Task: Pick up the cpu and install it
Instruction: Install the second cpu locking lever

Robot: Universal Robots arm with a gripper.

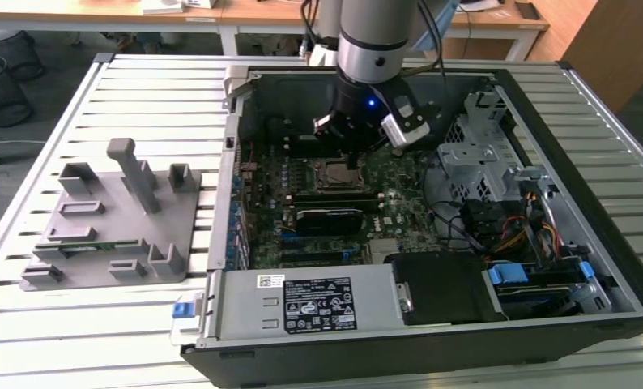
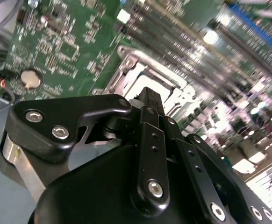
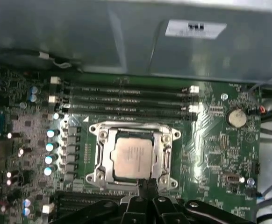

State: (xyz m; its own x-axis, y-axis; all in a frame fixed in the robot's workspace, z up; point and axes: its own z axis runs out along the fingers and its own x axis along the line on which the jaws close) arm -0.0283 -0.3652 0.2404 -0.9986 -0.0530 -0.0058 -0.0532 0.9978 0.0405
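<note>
Slatted metal bench (image 1: 138, 105), open pc case (image 1: 581, 267), cpu (image 3: 133, 157) in socket, desks behind

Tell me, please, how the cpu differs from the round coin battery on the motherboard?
In the first wrist view the cpu is square, while the coin battery is round. The cpu looks much larger than the battery. The cpu lies inside a metal socket frame just ahead of the gripper; the battery sits apart, near the board's edge by dark cables. Both have pale, silvery metal tops and lie flat on the green motherboard.
</note>
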